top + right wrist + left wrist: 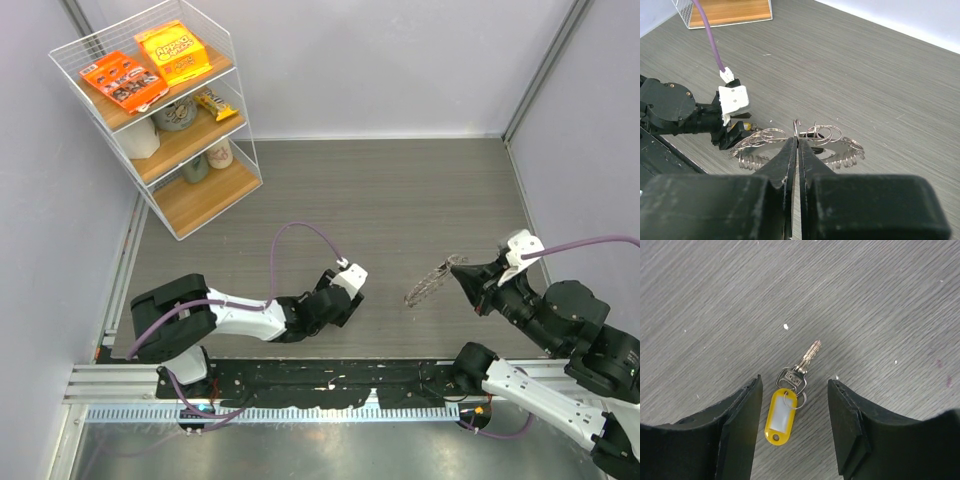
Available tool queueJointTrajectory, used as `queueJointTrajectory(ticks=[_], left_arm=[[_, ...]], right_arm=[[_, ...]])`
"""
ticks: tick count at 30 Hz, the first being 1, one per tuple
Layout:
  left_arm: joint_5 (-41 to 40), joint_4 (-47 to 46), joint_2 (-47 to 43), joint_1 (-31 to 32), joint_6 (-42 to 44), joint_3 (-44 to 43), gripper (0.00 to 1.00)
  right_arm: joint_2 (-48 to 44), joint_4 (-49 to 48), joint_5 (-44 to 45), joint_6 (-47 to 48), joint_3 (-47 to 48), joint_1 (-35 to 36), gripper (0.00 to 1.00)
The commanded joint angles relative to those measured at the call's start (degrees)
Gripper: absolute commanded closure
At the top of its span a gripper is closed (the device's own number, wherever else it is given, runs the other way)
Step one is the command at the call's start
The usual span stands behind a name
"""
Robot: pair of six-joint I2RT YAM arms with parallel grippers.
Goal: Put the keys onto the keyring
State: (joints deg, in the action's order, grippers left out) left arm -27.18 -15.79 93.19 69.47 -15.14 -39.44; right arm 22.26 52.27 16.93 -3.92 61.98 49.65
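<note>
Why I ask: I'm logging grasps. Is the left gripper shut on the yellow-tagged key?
No, the fingers of the left gripper stand apart on either side of the yellow-tagged key, which lies on the table.

The desk [400,190] is bare wood through its middle and up to the far wall [400,60], and the shelf [160,110] stands well off in the far left corner. The left gripper [795,381] sits low with its fingers [747,410] spread, the keys [790,400] lying between them with a gap on each side. The keyring [428,285], pinched in the right gripper [462,268], juts leftward into the space between the grippers. A rail [110,383] lines the desk's near edge.
</note>
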Motion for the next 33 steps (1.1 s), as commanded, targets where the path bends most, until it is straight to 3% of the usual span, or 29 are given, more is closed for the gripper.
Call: queueJointTrajectory(ticks=[1,8,22,26,30,33], left_arm=[[-2.4,3.8,0.0,0.0,-4.6,-1.9,0.41],[-1.9,9.3,1.2,0.0,-9.5,-4.8,0.47],[-0.9,11.2,2.4,0.0,-13.7,-4.7,0.55],[-0.1,11.0,2.6,-0.1,-13.8,-4.7,0.71],[-0.1,11.1,2.2,-0.1,-14.0,-4.2,0.8],[-0.4,11.5,1.2,-0.1,-13.5,-3.8,0.96]], right_arm=[[-1.0,-3.5,0.6,0.7,0.2,0.0,0.92],[-1.3,-3.4,0.3,0.7,0.2,0.0,0.92],[-1.6,-2.8,0.1,0.2,0.3,0.0,0.93],[-1.6,-2.7,0.0,0.1,0.5,0.0,0.94],[-1.6,-2.7,-0.1,0.1,0.4,-0.1,0.94],[-1.6,-2.8,-0.1,0.1,0.5,-0.1,0.94]])
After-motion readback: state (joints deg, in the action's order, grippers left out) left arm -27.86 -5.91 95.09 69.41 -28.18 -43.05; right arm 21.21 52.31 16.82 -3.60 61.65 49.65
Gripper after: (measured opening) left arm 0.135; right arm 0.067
